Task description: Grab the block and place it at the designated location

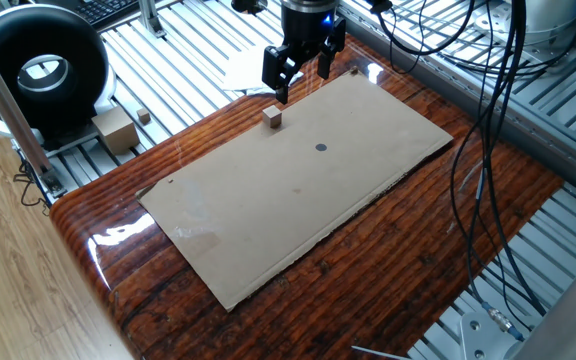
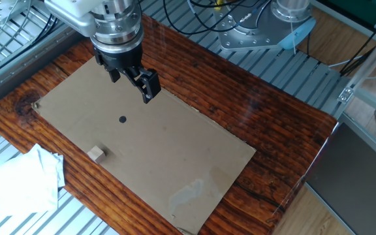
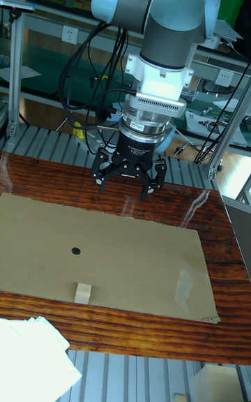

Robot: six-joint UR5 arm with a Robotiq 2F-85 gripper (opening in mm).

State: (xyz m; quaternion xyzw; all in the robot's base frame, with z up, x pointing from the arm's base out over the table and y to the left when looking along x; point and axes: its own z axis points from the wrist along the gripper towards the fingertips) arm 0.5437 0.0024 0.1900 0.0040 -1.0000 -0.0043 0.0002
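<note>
Hovering spread over sheet (image 1: 298, 200) middle, jaws clear of block (image 1: 273, 117).

A cardboard sheet (image 1: 298, 190) lies flat on the bench (image 1: 438, 260). It covers most of the middle, and its long sides run along the bench's long edges. The block (image 2: 96, 153) stands on the sheet close to one long side, toward one end of the bench. The dot (image 2: 123, 119) is on the sheet near the block, further in from that side. The claw (image 2: 132, 88) hangs above the sheet's middle, touching nothing. Loose papers (image 2: 25, 179) lie just off the bench edge nearest the block. A box (image 1: 115, 129) sits off the bench, beyond a corner.
</note>
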